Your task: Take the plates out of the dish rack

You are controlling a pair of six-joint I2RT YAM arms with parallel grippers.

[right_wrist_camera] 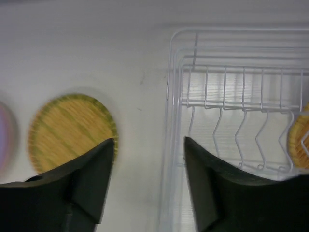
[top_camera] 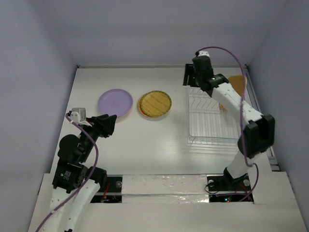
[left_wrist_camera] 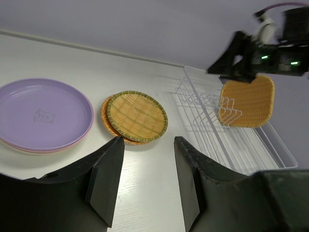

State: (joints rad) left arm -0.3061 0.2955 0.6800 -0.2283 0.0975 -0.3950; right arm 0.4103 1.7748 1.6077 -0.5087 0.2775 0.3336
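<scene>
Left gripper (left_wrist_camera: 147,142) hangs released near the lavender plate (top_camera: 115,102); right gripper (right_wrist_camera: 148,145), also released, hovers over the far left corner of the rack (top_camera: 205,126), where a square plate (top_camera: 237,84) stands.

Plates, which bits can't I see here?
- Top view: square woven plate partly behind the right arm.
- Left wrist view: how many lie under the lavender plate, edges too thin to count.
- Right wrist view: the woven one cut by the right edge; lavender plate blurred at the left edge.
</scene>
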